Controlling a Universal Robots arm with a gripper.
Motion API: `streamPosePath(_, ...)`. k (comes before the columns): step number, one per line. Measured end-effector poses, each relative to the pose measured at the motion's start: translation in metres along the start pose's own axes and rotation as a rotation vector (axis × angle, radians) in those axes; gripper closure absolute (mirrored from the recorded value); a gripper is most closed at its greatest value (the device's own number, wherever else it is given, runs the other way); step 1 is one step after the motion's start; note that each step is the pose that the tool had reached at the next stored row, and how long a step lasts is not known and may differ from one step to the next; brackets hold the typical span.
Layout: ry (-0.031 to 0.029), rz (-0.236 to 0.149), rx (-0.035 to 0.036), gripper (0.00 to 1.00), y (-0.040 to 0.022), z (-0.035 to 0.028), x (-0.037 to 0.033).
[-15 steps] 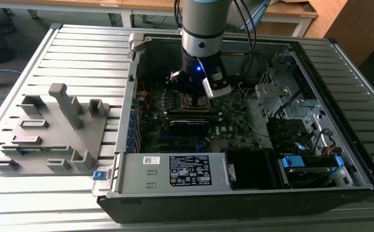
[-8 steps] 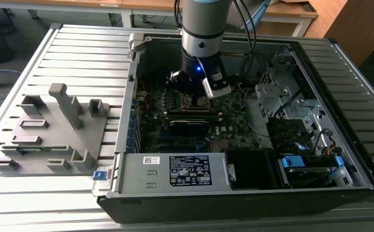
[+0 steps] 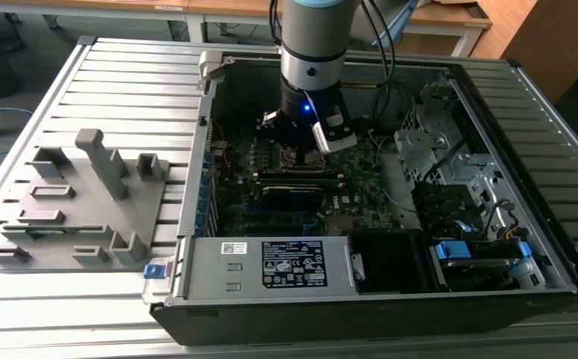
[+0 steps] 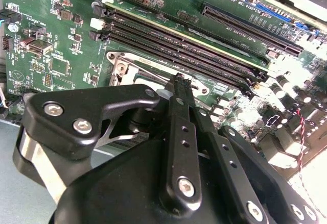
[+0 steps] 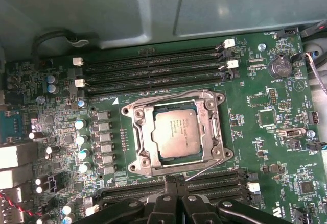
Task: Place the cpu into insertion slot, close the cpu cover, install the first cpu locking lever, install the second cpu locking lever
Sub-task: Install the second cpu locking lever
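A: The cpu [image 5: 175,132] first, where is it?

B: Seated in the insertion slot [image 5: 137,116], silver-grey top up, square to the socket. The cpu cover [image 5: 214,132] lies flat around it, frame closed down, chip showing through the cut-out.

A: Ok, go big to small. Surroundings?

B: A slatted metal counter [image 3: 89,90] carries an open computer case [image 3: 389,299] lying on its side. On the exterior view's left sits a grey fixture tray [image 3: 79,202] with upright posts. Inside the case, the green motherboard [image 5: 265,147]. The arm [image 3: 314,45] comes straight down into the case over the socket area.

A: Gripper?

B: The gripper [image 5: 176,182] has its black fingers pressed together, tips touching, nothing pinched between them. In the second wrist view the gripper [image 4: 180,81] tip sits right at the socket's edge, over the silvery frame.

A: Touching anything?

B: Cannot tell for sure. In the first wrist view the tip is at the socket side facing one bank of memory slots [image 5: 214,180], just beside a thin locking lever [image 5: 207,169] that runs slanted from the socket corner.

A: Other lever?

B: Cannot make it out clearly.

A: Other details?

B: A second bank of long black memory slots [image 5: 153,71] on the far side of the socket, and a round coin battery [image 5: 279,67] near the board's corner.
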State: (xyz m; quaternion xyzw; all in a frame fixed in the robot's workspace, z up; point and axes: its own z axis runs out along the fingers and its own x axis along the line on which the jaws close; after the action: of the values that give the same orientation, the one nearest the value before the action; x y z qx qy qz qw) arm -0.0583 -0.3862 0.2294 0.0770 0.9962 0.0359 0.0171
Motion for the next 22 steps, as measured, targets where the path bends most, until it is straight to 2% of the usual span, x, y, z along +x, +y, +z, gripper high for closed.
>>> streamPosePath(4,0.0053,0.000,0.0008,0.89,0.0000,0.0001,0.0000)
streamPosePath(10,0.0060,0.000,0.0007,0.89,0.0000,0.0004,0.0000)
streamPosePath(20,0.0051,0.000,0.0010,0.89,-0.0016,0.0096,0.0056)
streamPosePath(22,0.0051,0.000,0.0011,0.89,-0.0016,0.0098,0.0057)
